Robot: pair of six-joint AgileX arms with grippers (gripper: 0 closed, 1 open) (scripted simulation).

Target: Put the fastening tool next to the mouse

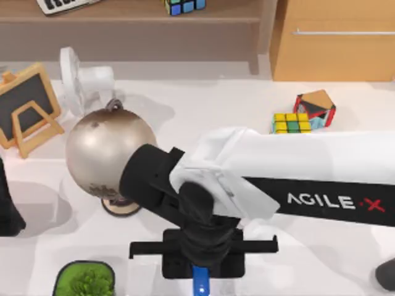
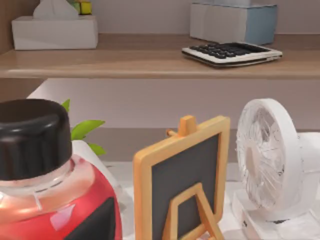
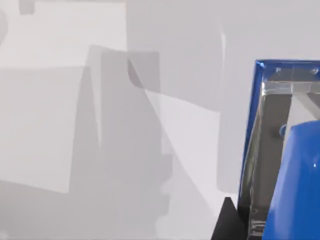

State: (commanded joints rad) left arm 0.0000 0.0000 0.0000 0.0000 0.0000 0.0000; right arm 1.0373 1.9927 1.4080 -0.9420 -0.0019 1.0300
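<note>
The fastening tool [image 1: 200, 285] is a narrow bright-blue bar at the table's front edge, poking out from under my right gripper [image 1: 200, 266]. That gripper hangs directly over it, reaching in from the right, and hides most of it. In the right wrist view the tool [image 3: 295, 165] looms very close, blue with a shiny metal side, over the white tabletop. The mouse [image 1: 387, 274] is a low dark-grey lump at the front right edge, seen only in part and far to the right of the tool.
A bronze ball on a round stand [image 1: 108, 154] stands just left of my right arm. A white fan [image 1: 83, 77], a small chalkboard [image 1: 28, 108] and a tall black shape [image 1: 7, 203] are at the left. A potted plant [image 1: 86, 280] sits front left, and two puzzle cubes [image 1: 292, 122] back right.
</note>
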